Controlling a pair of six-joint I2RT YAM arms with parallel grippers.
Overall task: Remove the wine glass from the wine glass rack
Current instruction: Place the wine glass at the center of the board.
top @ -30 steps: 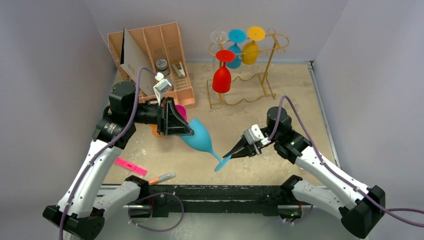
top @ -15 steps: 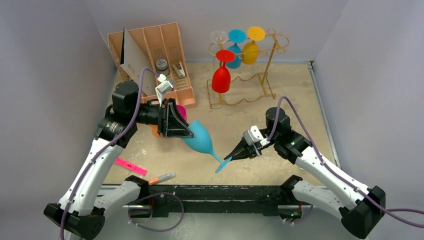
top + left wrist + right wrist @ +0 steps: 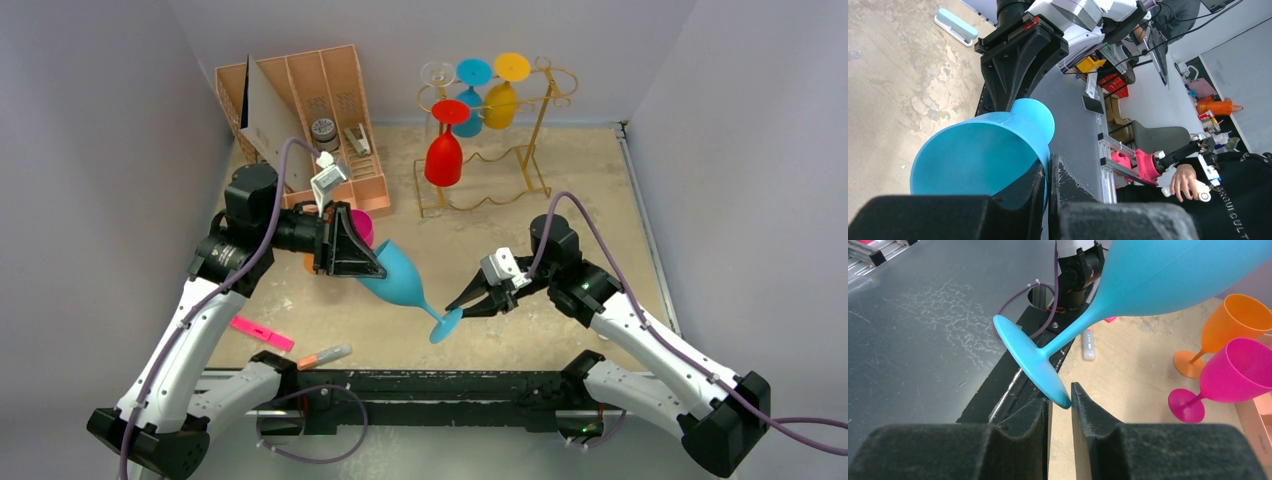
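A blue wine glass (image 3: 395, 278) hangs tilted in the air between both arms, clear of the rack. My left gripper (image 3: 375, 268) is shut on the rim of its bowl (image 3: 978, 155), one finger inside and one outside. My right gripper (image 3: 455, 307) has opened slightly around the edge of the glass's foot (image 3: 1033, 360) at the fingertips. The gold wire wine glass rack (image 3: 541, 125) stands at the back. From it hang a red glass (image 3: 444, 155), a blue glass (image 3: 470, 95), a yellow glass (image 3: 503, 98) and a clear one (image 3: 437, 75).
A tan slotted organiser (image 3: 300, 100) stands at the back left. A pink glass (image 3: 1233, 370) and an orange glass (image 3: 1238, 320) stand upright on the table below the left gripper. A pink marker (image 3: 262, 333) and another pen (image 3: 325, 355) lie near the front edge.
Both arms have shifted only slightly. The right gripper has stayed at the foot, and the glass has stayed tilted between them.
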